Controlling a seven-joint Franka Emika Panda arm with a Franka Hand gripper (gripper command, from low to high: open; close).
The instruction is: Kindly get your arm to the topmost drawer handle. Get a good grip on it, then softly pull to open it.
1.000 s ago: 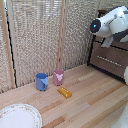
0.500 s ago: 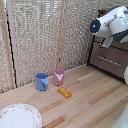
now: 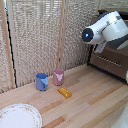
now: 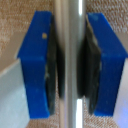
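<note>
Pinching the topmost drawer handle [image 4: 70,60] between its 2 blue pads [image 4: 37,60], the gripper [image 4: 70,62] is squeezing the silver bar from both sides in the wrist view, so reaching and gripping look done. Judging from the exterior view, the soft pull is under way: the dresser [image 3: 112,62] at that view's right is showing its top drawer partly drawn out, though the arm [image 3: 107,30] is hiding the top front, so I cannot tell just how far. Sitting well apart on the wooden table [image 3: 85,100] are a blue cup [image 3: 42,81], a pink cup [image 3: 58,76], an orange block [image 3: 64,92] and a patterned plate [image 3: 19,116]. Nothing is blocking the pull.
</note>
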